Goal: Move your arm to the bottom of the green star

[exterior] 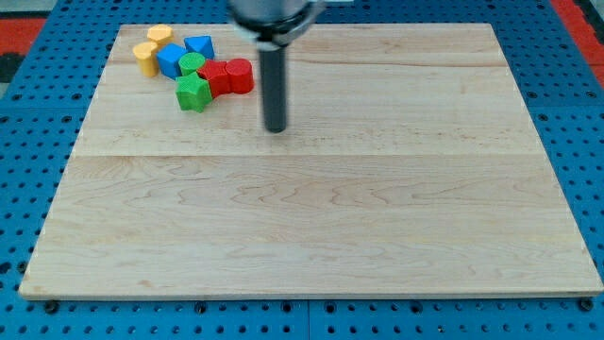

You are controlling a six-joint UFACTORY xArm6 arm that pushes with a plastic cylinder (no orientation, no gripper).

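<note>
Wooden board point(311, 217) fills most of the view, lying on a blue pegboard point(28, 189); dark rod point(275, 85) comes down from the view's top, upright; my tip point(276, 129) sits on bare wood w/ nothing touching it; no jaws on this arm, so nothing held.

Blocks all bunched at the view's top left; green star point(192, 93) is the lowest of the bunch, to the left of & slightly above my tip, clearly apart from it; red blocks point(227, 76) just right of the star, one a cylinder, the other's shape prob. unclear; blue blocks point(185, 55) above; green cylinder point(192, 64) btwn blue & star; yellow blocks point(151, 47) furthest left.
</note>
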